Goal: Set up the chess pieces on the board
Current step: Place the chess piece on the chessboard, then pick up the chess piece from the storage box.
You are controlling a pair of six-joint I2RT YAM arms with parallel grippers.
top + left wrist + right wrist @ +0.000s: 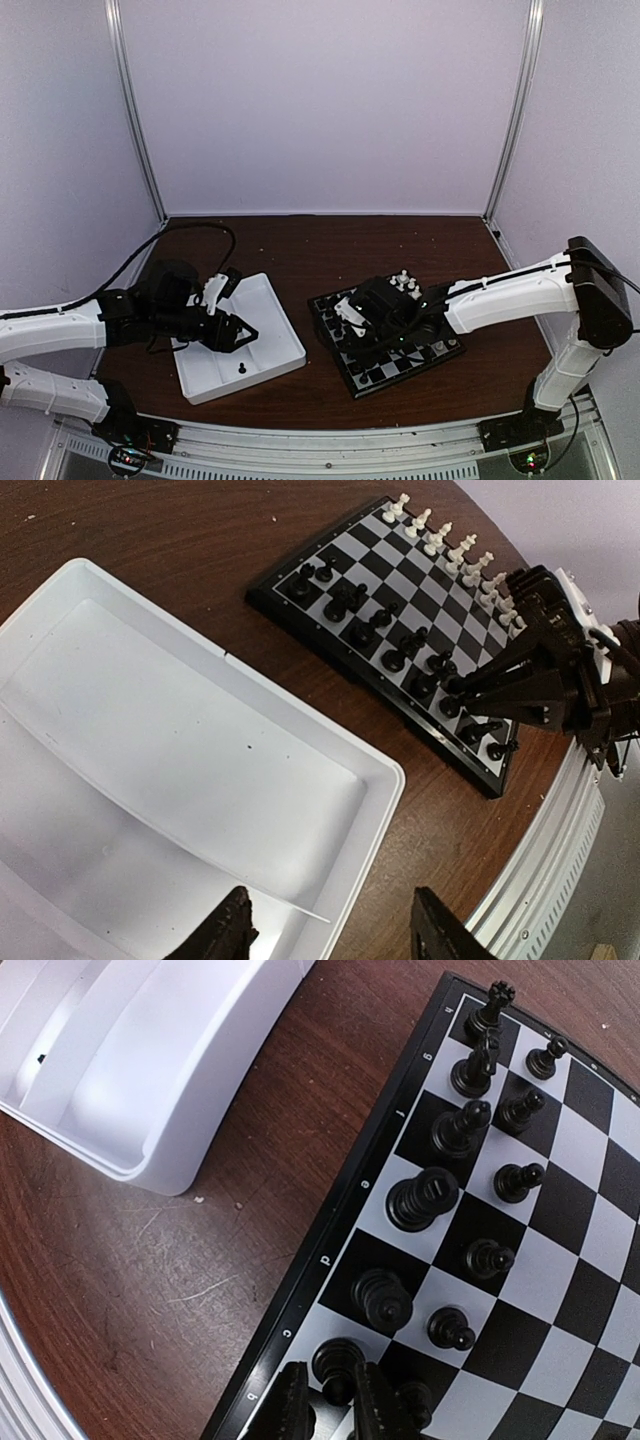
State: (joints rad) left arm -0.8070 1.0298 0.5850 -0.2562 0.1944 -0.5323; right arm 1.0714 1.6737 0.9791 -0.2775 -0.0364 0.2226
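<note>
The board (372,382) lies right of centre, with black chess pieces (422,1198) standing in two rows along its near-left side. My right gripper (330,1385) is low over that corner. Its fingers (292,1405) straddle the top of one black piece (338,1358) on the back row, slightly parted, with a thin gap showing on the left. The left wrist view shows this gripper (458,685) from the side. My left gripper (335,935) hangs open and empty over the white tray (385,780). One black piece (241,368) lies in the tray.
White pieces (440,535) line the board's far edge. The tray (290,345) sits left of the board on the brown table. A metal rail (540,860) runs along the table's near edge. A black cable (200,232) loops behind the left arm.
</note>
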